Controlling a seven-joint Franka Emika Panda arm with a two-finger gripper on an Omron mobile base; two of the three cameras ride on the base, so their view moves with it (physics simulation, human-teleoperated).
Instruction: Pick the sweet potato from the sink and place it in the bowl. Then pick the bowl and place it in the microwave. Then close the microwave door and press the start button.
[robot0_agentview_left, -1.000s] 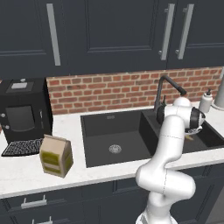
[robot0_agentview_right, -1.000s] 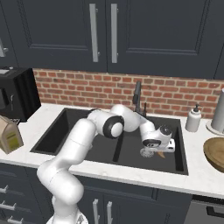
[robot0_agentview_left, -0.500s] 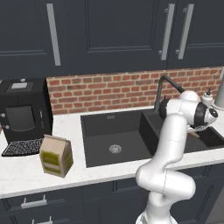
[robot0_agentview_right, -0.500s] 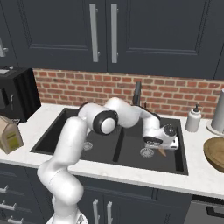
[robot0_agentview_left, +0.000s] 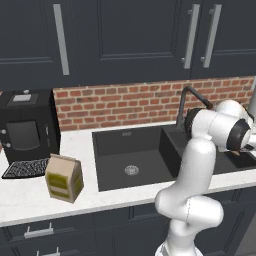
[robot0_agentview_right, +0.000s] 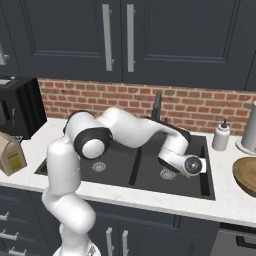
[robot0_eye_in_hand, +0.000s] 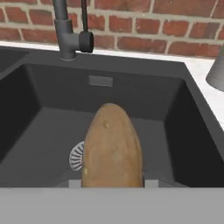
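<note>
Cabinets: dark upper cabinets (robot0_agentview_right: 150, 35) with long silver handles hang above the red brick backsplash (robot0_agentview_left: 125, 102); dark lower doors run under the tabletop.
Tabletop: a white tabletop (robot0_agentview_left: 30, 197) surrounds the sink on every side.
Sink: the matte black double-basin sink (robot0_agentview_right: 120, 150) is set into the tabletop, with a round metal drain (robot0_agentview_left: 131, 170) in the left basin and another (robot0_eye_in_hand: 78, 155) in the right basin. The black gooseneck faucet (robot0_eye_in_hand: 65, 30) rises from the back rim.
Sink contents: the sweet potato (robot0_eye_in_hand: 112, 148) is over the right basin, lifted clear of its floor and partly covering the drain in the hand view.
Arm: the white arm reaches from the base down over the right basin.
Hand: the hand (robot0_agentview_right: 187, 167) sits low over the right basin, clamped on the sweet potato, which stands between its fingers in the hand view.
Bowl: the wide wooden bowl (robot0_agentview_right: 246, 175) rests on the tabletop to the right of the sink, well apart from the hand; nothing can be seen inside it.
Black machine: a small black countertop machine (robot0_agentview_left: 25, 125) stands at the left against the brick.
Carton: a tan carton with a yellow-green label (robot0_agentview_left: 64, 177) stands on the tabletop left of the sink.
Dark mat: a flat black grid-patterned piece (robot0_agentview_left: 25, 168) lies just beside the carton.
Bottle: a small white pump bottle (robot0_agentview_right: 220, 136) stands behind the sink's right corner.
</note>
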